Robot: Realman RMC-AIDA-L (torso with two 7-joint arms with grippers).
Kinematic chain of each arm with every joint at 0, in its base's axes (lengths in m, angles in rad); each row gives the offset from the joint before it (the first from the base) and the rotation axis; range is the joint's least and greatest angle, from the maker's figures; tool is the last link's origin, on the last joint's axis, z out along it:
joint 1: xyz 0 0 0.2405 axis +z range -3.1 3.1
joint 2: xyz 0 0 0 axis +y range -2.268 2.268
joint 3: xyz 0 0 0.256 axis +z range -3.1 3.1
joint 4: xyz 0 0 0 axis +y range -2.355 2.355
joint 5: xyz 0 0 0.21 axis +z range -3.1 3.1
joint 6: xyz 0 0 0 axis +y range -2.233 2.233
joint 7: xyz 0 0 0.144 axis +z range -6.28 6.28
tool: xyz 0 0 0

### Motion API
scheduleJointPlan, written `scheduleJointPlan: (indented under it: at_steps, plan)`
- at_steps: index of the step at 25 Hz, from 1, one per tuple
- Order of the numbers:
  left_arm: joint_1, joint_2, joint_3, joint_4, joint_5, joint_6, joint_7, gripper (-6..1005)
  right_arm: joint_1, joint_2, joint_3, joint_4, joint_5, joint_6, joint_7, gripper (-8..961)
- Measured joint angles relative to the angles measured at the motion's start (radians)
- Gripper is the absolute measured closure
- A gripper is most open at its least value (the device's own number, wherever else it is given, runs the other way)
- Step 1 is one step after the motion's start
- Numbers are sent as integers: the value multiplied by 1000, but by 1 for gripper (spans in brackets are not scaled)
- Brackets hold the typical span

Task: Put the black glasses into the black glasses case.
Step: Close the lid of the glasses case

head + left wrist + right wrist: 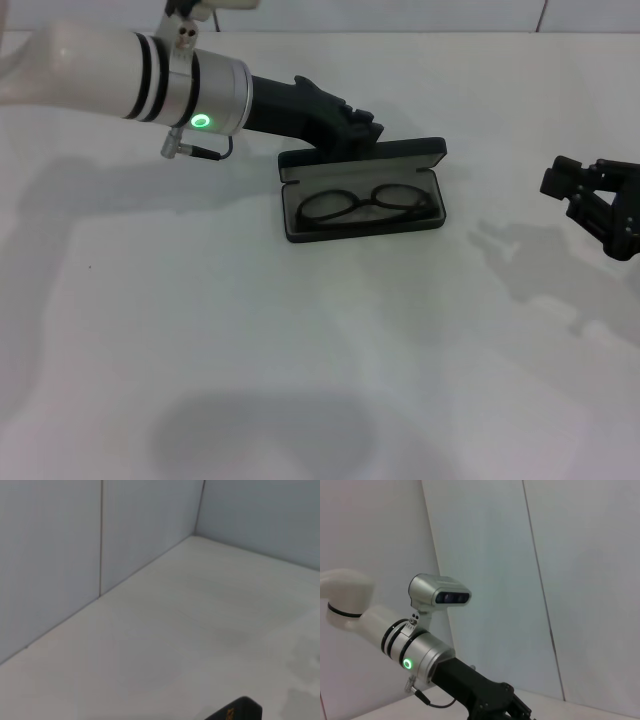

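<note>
The black glasses case [362, 190] lies open in the middle of the white table. Its lid [365, 158] stands up at the far side, and the grey lining shows inside. Folded flat in the case's tray are the black glasses [368, 203]. My left gripper [352, 130] is just behind the lid, near its middle, touching or almost touching it. A corner of the lid with orange lettering [234, 711] shows in the left wrist view. My right gripper [585, 200] hovers only slightly open and empty at the table's right side, well away from the case.
The white table [300, 350] carries nothing else. Pale wall panels [75, 555] rise at its far edge. The right wrist view shows my left arm [420, 655] and its dark gripper body [495, 700] against the wall.
</note>
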Motion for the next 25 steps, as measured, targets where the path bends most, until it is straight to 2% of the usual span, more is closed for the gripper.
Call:
scheduleJointPlan:
  at_steps: [5, 25]
  plan:
    - [-10, -18, -1, -8, 43, -24, -14, 818, 0, 0, -2, 9, 0, 0, 0, 718]
    - [2, -28, 3, -27, 92, 35, -17, 821, 1, 0, -2, 14, 0, -6, 0, 693]
